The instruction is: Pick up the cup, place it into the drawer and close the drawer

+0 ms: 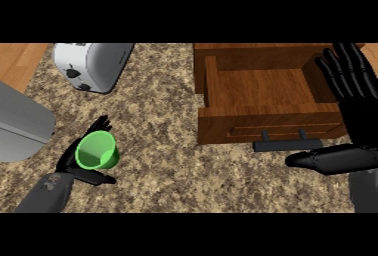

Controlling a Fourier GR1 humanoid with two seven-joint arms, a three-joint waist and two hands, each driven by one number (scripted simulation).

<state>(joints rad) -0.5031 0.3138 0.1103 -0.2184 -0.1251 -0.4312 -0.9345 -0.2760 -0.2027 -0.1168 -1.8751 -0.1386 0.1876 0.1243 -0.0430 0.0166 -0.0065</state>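
Observation:
A green cup (97, 150) lies in my left hand (77, 167) at the lower left, its mouth facing up toward me; the fingers and thumb are open on either side of it. The wooden drawer (258, 117) stands pulled open at the upper right, its inside bare, with a dark handle (284, 145) on its front. My right hand (351, 80) is open at the right edge, fingers straight and pointing up along the drawer's right side, the thumb (325, 160) stretched left just below the drawer front, near the handle.
A silver toaster (92, 62) sits at the upper left on the speckled granite counter (170, 165). A grey rounded object (22, 125) shows at the left edge. Bare wood (18, 60) lies in the far left corner.

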